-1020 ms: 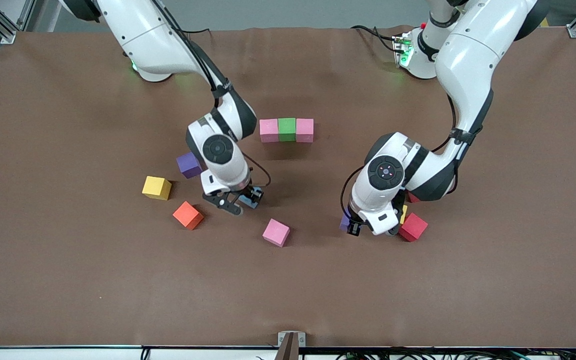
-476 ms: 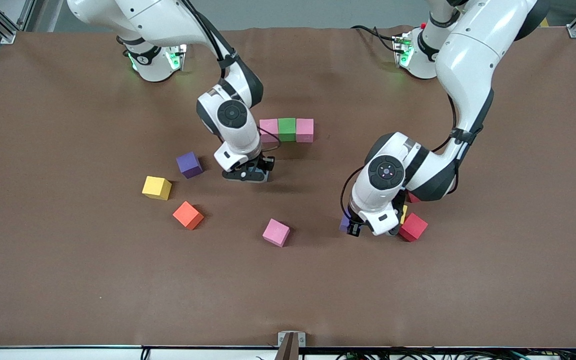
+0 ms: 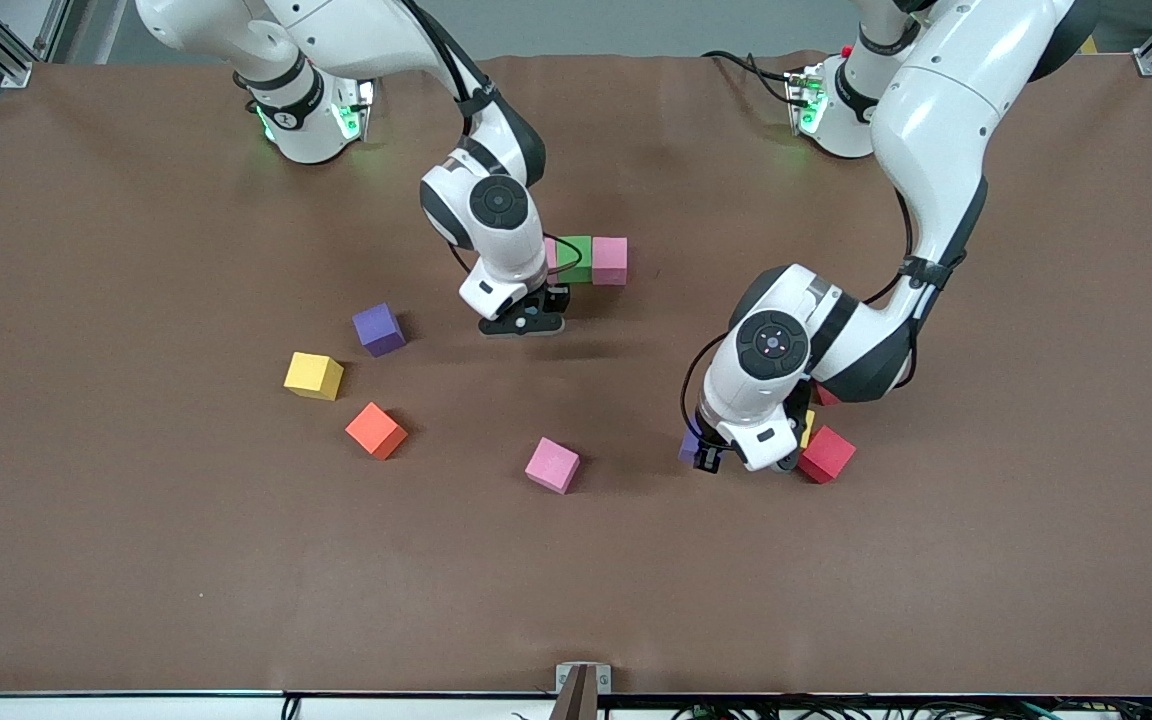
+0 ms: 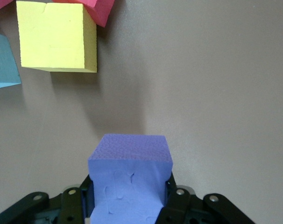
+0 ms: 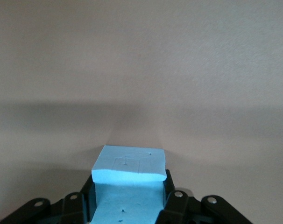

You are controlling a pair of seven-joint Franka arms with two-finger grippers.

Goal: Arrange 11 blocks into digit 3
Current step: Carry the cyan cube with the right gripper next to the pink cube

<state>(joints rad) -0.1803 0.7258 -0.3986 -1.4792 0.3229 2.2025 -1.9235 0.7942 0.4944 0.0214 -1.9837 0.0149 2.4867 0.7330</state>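
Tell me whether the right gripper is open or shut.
Shut on the blue block: in the right wrist view the right gripper clamps it on both sides.

No readable text, labels, brands or numbers on anything in view

In the front view we see only a sliver of the matte pink cube (image 3: pixel 549 252) at the row's end, the rest covered by the right arm's wrist. The left arm's wrist hides most of a yellow cube (image 3: pixel 809 427) and a purple cube (image 3: pixel 689 446). In the left wrist view the frame edge cuts off a teal-blue cube (image 4: pixel 2 63).
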